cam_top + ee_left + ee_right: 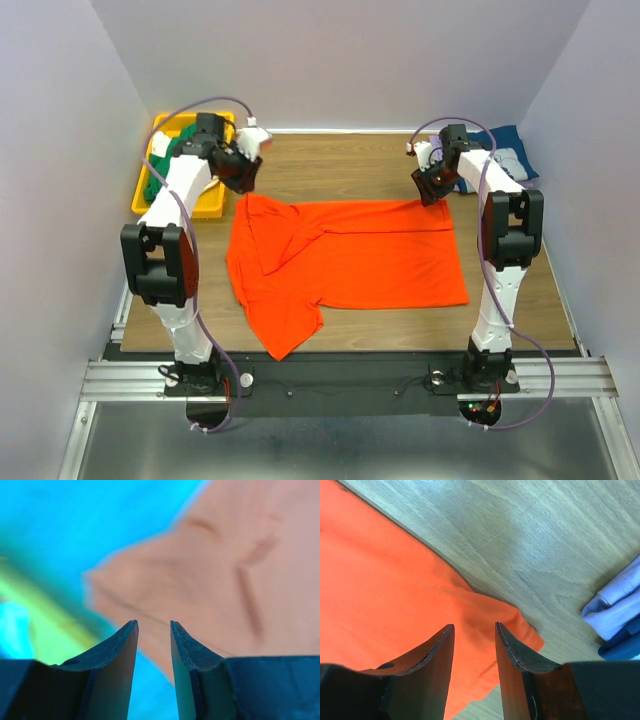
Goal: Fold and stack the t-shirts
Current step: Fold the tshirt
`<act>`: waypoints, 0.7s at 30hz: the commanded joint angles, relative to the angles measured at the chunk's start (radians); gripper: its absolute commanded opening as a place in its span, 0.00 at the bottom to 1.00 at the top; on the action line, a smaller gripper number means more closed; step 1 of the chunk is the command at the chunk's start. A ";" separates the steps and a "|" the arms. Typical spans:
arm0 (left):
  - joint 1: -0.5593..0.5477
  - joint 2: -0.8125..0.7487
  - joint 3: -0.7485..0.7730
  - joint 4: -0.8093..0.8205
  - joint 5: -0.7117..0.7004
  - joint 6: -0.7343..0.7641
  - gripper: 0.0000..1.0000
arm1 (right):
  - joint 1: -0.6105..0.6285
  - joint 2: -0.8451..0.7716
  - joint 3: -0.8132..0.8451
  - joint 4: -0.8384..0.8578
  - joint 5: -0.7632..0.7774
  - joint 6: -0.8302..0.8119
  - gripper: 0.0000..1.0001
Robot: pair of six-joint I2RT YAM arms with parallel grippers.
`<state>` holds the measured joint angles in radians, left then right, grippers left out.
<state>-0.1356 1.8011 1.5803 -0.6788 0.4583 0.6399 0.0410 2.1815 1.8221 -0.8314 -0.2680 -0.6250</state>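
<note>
The bright orange t-shirt (345, 262) lies spread on the wooden table, partly folded, with a sleeve hanging toward the front left. My left gripper (244, 176) hovers over its far left corner, jaws open with a gap; the left wrist view is blurred and shows a pale cloth corner (210, 580). My right gripper (432, 188) is open just above the shirt's far right corner (485, 625). A lavender and a navy shirt (500, 160) lie folded at the far right, also in the right wrist view (620, 615). A green shirt (162, 165) sits in the bin.
A yellow plastic bin (205, 205) stands at the far left behind the left arm. The table's side edges are close to both arms. Bare wood (340, 165) lies behind the orange shirt.
</note>
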 commanded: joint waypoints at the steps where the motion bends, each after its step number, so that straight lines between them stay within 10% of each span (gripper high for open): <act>1: 0.056 0.087 0.133 0.019 -0.081 0.055 0.44 | 0.007 -0.020 0.008 -0.008 -0.039 0.019 0.44; 21: 0.077 0.402 0.297 -0.016 -0.165 0.207 0.46 | 0.017 0.089 -0.018 -0.008 0.012 0.022 0.41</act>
<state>-0.0570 2.2005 1.8439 -0.6899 0.2955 0.8253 0.0486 2.2345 1.8179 -0.8272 -0.2813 -0.6052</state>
